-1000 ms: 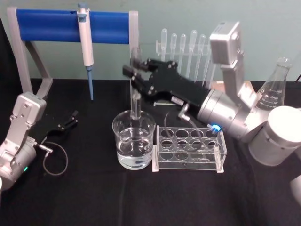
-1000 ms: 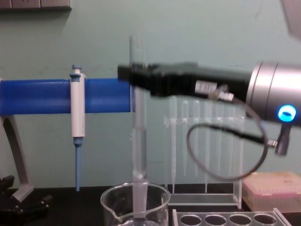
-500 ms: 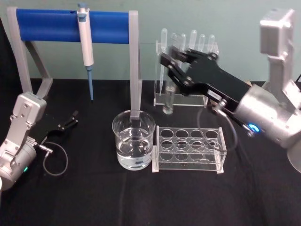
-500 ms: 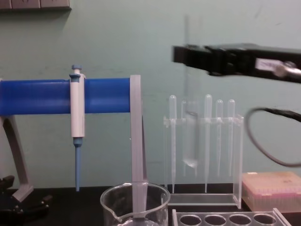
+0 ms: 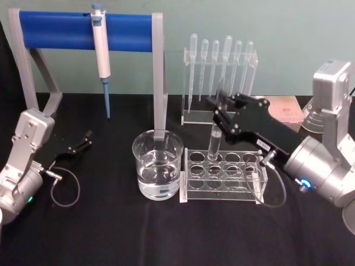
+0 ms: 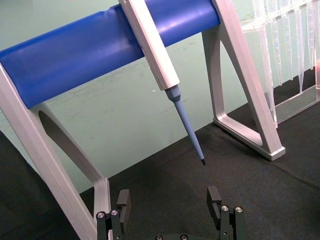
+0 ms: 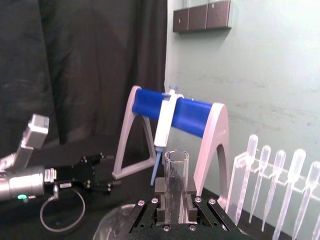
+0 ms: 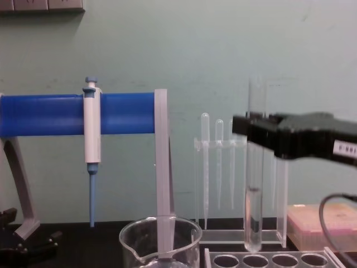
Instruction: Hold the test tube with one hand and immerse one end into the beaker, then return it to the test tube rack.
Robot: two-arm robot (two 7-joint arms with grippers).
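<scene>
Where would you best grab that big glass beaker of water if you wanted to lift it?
Probably by its side wall, below the rim. The beaker stands upright, wide and round, holding liquid, so jaws coming in level from the side and spanning its full width would keep it from tipping. The open table side toward the left gripper looks easiest, since the tube rack sits close against its other side.

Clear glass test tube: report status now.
Right hand shut on clear glass test tube, upright above clear plastic rack. Left hand open, parked above black table. Wide glass beaker beside rack, apart from tube.
</scene>
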